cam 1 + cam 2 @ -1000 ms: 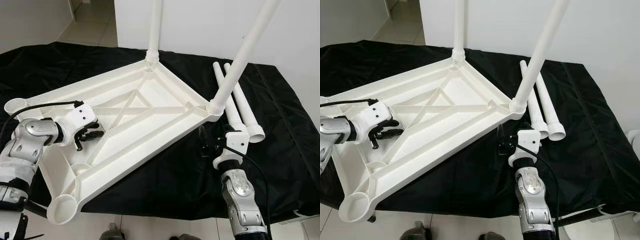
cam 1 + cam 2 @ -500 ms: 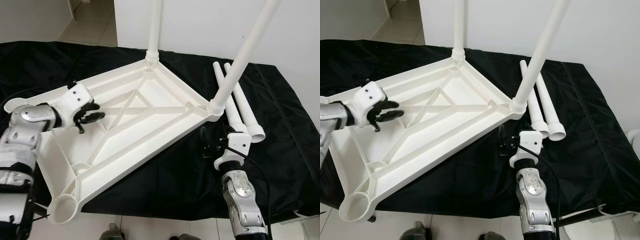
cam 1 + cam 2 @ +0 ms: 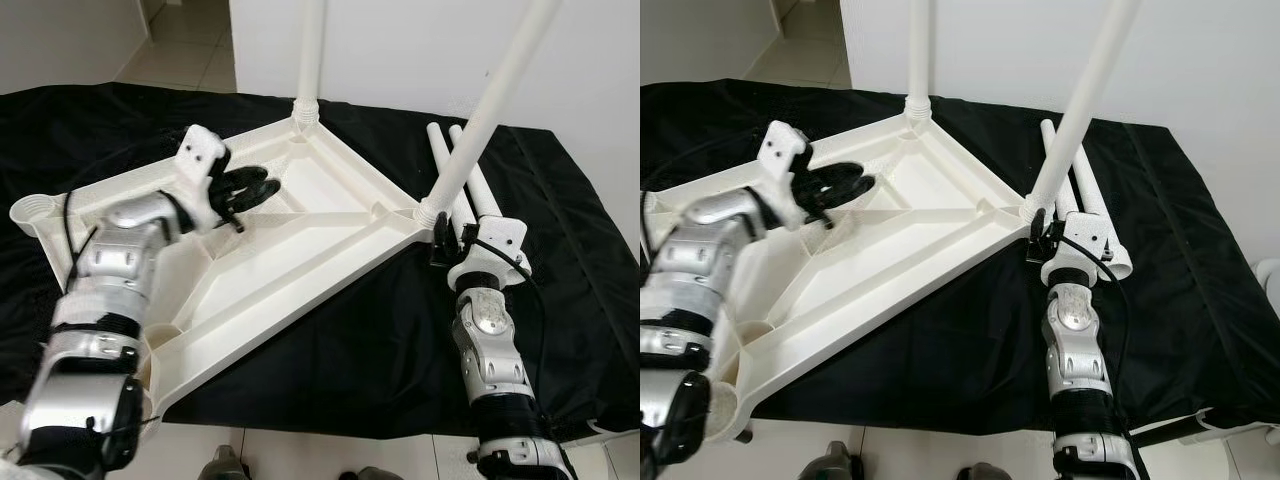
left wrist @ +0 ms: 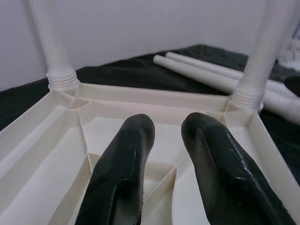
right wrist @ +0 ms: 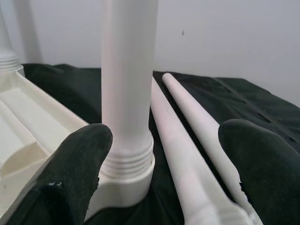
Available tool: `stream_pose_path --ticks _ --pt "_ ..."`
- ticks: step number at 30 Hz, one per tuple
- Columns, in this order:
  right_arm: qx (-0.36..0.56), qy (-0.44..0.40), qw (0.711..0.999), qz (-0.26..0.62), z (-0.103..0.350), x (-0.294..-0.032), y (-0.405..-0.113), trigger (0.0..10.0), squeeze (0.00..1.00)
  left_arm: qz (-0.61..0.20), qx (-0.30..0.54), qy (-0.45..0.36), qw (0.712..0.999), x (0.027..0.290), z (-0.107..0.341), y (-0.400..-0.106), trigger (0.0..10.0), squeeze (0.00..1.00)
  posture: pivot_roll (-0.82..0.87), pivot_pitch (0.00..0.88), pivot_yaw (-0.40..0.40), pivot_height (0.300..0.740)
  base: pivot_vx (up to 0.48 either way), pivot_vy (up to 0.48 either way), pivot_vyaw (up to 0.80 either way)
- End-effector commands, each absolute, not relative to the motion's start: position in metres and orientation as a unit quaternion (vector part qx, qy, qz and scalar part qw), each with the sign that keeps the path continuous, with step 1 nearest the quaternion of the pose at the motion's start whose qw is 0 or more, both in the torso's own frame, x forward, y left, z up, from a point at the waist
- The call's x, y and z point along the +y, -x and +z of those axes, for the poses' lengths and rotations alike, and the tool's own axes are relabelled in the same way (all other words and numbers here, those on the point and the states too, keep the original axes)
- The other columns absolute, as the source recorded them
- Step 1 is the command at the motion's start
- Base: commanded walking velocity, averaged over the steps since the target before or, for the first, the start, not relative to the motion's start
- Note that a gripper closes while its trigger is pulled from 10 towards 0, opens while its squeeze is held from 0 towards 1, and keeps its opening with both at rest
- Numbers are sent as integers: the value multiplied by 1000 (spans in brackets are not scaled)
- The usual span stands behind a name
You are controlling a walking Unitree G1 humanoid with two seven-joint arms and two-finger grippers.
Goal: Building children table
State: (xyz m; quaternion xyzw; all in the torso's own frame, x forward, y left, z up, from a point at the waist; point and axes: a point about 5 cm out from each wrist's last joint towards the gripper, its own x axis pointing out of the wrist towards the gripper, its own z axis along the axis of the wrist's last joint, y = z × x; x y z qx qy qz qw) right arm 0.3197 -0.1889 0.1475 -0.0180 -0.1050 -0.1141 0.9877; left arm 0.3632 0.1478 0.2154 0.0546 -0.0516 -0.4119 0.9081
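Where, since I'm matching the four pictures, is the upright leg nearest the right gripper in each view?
Left eye: the leg rises from the tabletop's right corner, slanting to the top edge.
Right eye: the same, right of centre.
Left wrist: past the left gripper, the upright one nearest the loose legs.
Right wrist: close ahead of the right gripper, upright.
Shared landmark: the two loose legs lying beside it.

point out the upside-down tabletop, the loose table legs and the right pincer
upside-down tabletop (image 3: 300, 255): left eye view, on a rib.
loose table legs (image 3: 487, 205): left eye view, mid-shaft of the right one.
right pincer (image 5: 161, 159): right wrist view, midway between its fingertips.
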Motion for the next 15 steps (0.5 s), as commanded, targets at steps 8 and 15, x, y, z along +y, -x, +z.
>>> stream_pose_path --ticks 8,15 --pt "-103 24 988 -112 158 -199 -344 10000 0 -489 -95 33 866 98 238 -345 10000 0 51 66 -82 740 0 0 0" --pt "-104 27 990 -92 172 -200 -363 10000 0 -497 -99 67 860 61 238 -328 10000 0 54 80 -87 740 0 0 0"
